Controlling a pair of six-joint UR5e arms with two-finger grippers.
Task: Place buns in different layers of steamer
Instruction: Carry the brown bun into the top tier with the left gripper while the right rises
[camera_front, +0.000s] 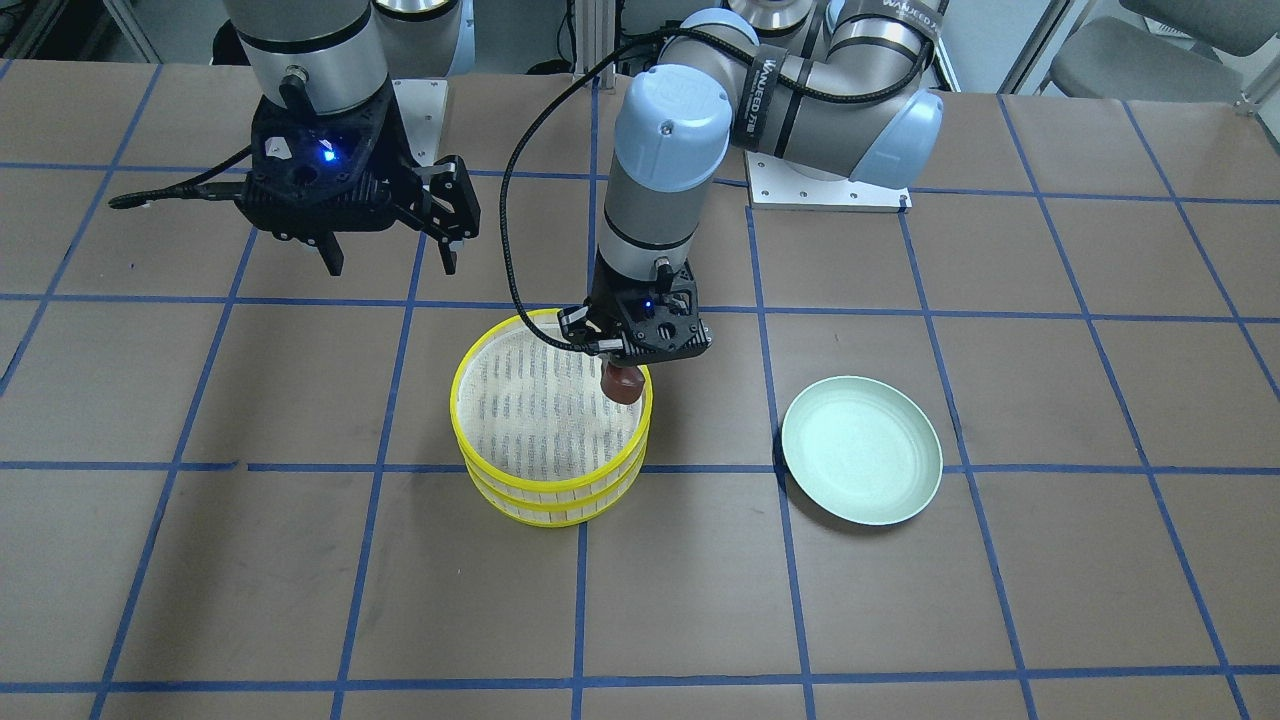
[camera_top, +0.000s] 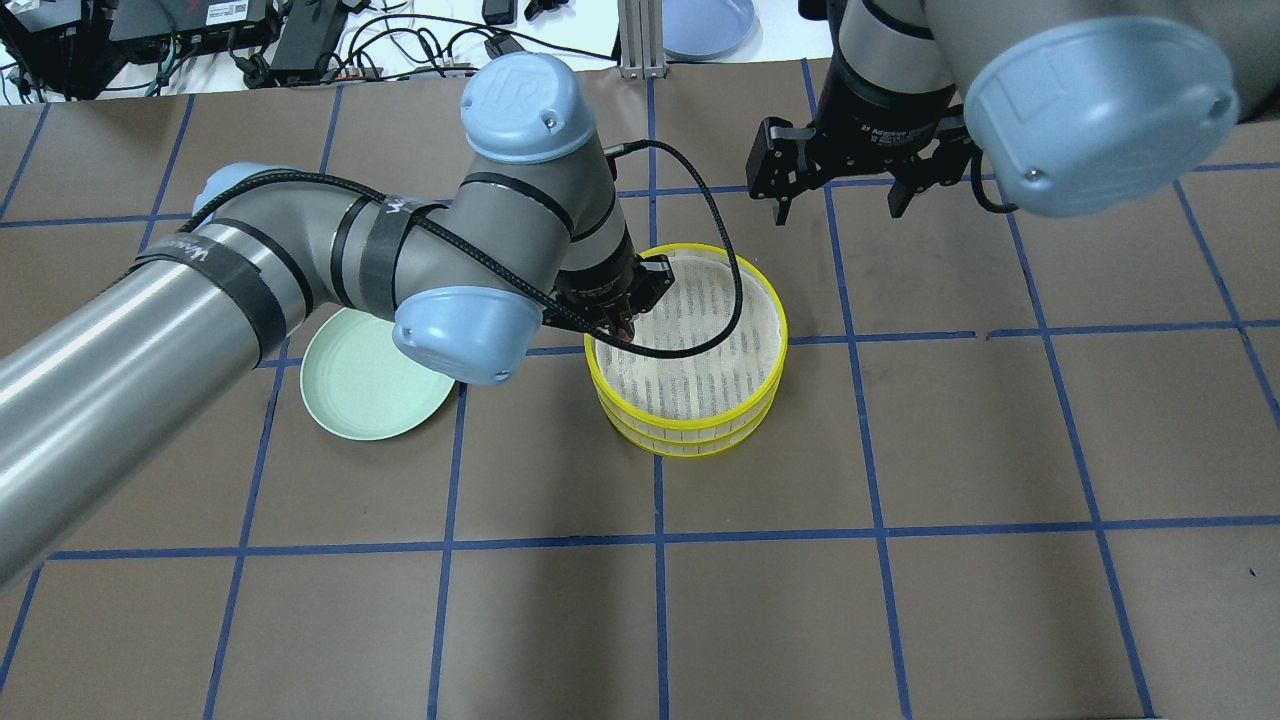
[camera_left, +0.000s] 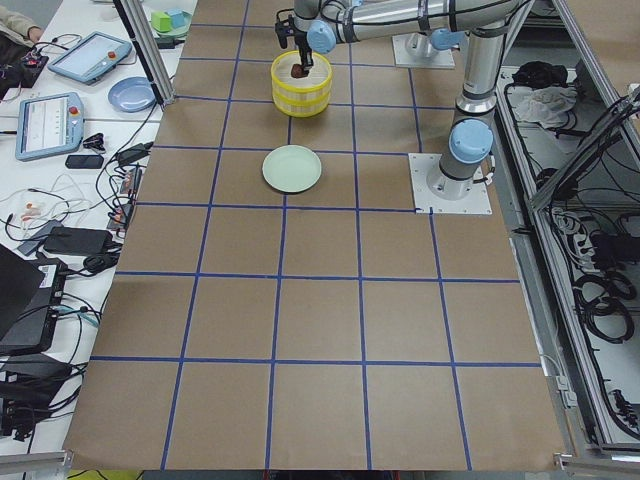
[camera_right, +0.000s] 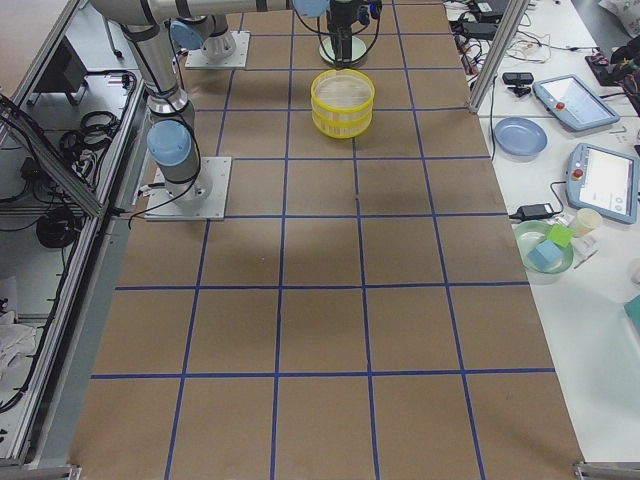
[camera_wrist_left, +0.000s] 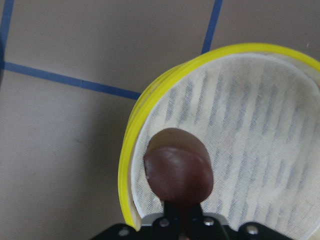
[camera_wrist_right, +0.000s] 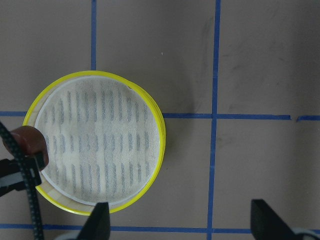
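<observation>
Two steamer layers are stacked: the top layer (camera_front: 530, 410) (camera_top: 700, 340) on the lower layer (camera_front: 545, 510) (camera_top: 690, 440). My left gripper (camera_front: 620, 372) (camera_top: 622, 325) is shut on the dark reddish-brown bun (camera_front: 622, 385) (camera_wrist_left: 178, 170) (camera_wrist_right: 27, 142). It holds the bun just inside the top layer's rim (camera_wrist_left: 127, 150), over the mesh floor. The bun does not touch the mesh. My right gripper (camera_front: 392, 262) (camera_top: 840, 212) (camera_wrist_right: 181, 220) is open and empty, raised beside the stack. The cream-white bun is not in view.
An empty pale green plate (camera_front: 862, 450) (camera_top: 365, 380) lies on the table on my left of the stack. The arm base plates (camera_front: 830, 190) sit at the robot's edge. Side benches with a blue plate (camera_right: 520, 135) and tablets lie off the table.
</observation>
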